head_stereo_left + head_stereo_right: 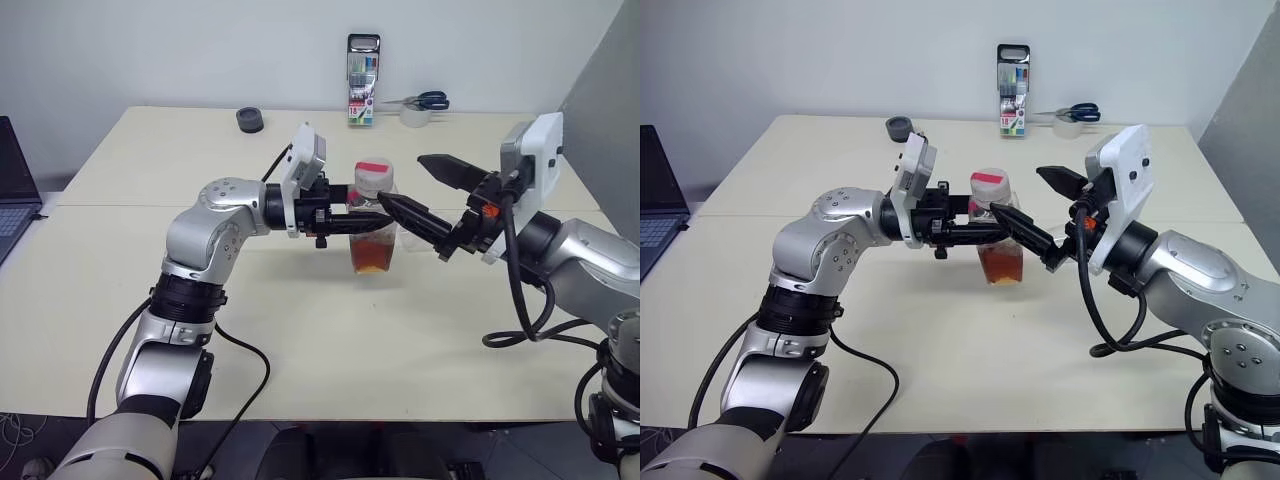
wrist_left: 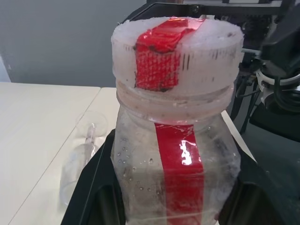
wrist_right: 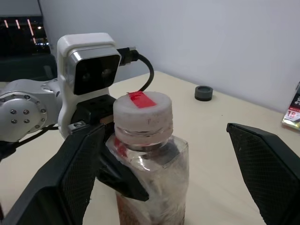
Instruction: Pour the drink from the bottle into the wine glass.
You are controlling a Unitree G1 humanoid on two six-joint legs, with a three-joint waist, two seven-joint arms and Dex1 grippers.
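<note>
Bottle (image 1: 373, 222) capped, third full of reddish-brown drink (image 1: 372, 256), pinched by left jaws, right jaws spread

A small clear plastic bottle (image 2: 176, 154) with a white cap (image 2: 178, 47) crossed by red tape stands upright, clamped between the left end effector (image 2: 176, 206) and its black fingers (image 2: 96, 192). Beside it, a clear stemmed wine glass (image 2: 82, 157) lies on the pale surface (image 2: 37, 122).

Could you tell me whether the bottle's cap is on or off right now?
On. The red-and-white cap sits on the neck of the upright bottle, held by the left gripper.
</note>
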